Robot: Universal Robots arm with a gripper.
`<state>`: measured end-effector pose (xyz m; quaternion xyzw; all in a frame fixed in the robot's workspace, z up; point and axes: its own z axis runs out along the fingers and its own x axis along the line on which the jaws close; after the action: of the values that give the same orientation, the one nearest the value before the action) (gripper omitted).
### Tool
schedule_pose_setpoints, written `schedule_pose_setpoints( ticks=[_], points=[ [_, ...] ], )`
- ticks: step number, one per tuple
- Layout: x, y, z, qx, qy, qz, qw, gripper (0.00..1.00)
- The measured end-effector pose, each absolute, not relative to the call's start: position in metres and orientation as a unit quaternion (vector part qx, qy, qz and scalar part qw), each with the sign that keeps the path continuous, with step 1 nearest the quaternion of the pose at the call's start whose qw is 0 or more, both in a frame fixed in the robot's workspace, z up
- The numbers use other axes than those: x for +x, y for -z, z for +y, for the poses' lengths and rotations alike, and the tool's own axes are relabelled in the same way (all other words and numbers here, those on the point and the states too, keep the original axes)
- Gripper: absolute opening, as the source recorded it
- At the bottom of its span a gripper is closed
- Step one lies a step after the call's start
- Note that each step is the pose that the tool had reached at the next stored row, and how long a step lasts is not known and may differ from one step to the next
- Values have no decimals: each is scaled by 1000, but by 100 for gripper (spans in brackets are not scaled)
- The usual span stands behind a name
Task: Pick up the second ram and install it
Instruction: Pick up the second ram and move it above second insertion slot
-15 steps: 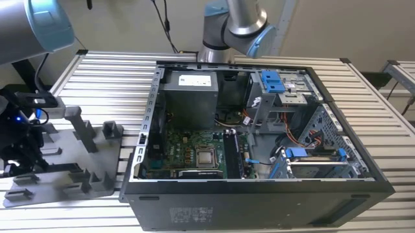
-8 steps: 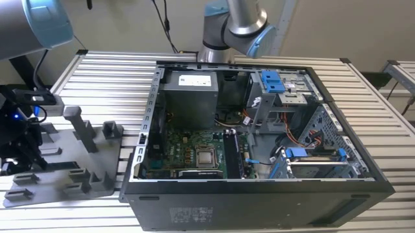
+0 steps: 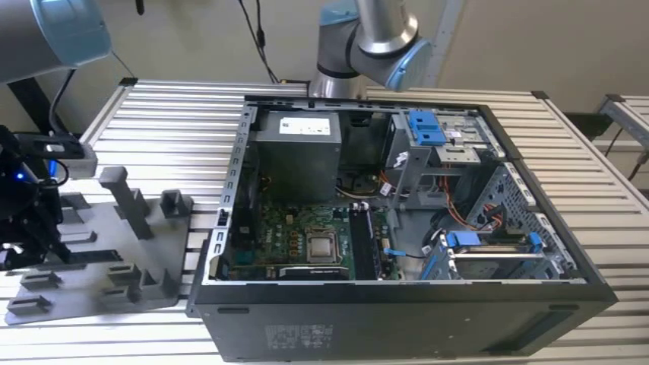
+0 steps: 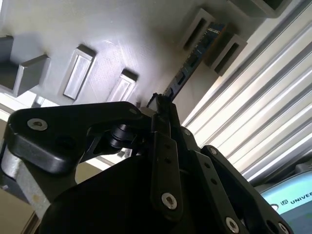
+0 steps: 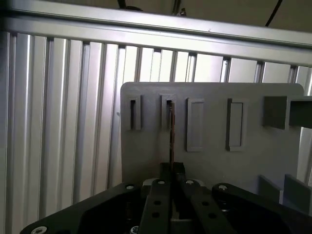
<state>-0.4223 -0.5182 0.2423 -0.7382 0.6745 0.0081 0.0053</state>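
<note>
Currently gripper (image 5: 171, 169) pinches end of second ram (image 5: 171, 131), upright, lifted out of grey tray (image 5: 273, 161) slot; install on PC motherboard (image 3: 284, 228) left to do.

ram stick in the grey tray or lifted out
Lifted out: the long thin dark ram stick is held on edge above the grey plastic tray.

A grey plastic tray (image 3: 167, 247) with upright posts rests on the slatted metal surface (image 3: 172, 129), beside an open computer case (image 3: 406, 308) showing its green motherboard (image 3: 289, 236).
</note>
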Motion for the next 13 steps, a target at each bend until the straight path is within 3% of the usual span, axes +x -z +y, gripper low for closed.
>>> schedule_pose_setpoints(
  ticks=[13],
  points=[
    [-422,-269,-518,-738,-8,675,5,14]
  ],
)
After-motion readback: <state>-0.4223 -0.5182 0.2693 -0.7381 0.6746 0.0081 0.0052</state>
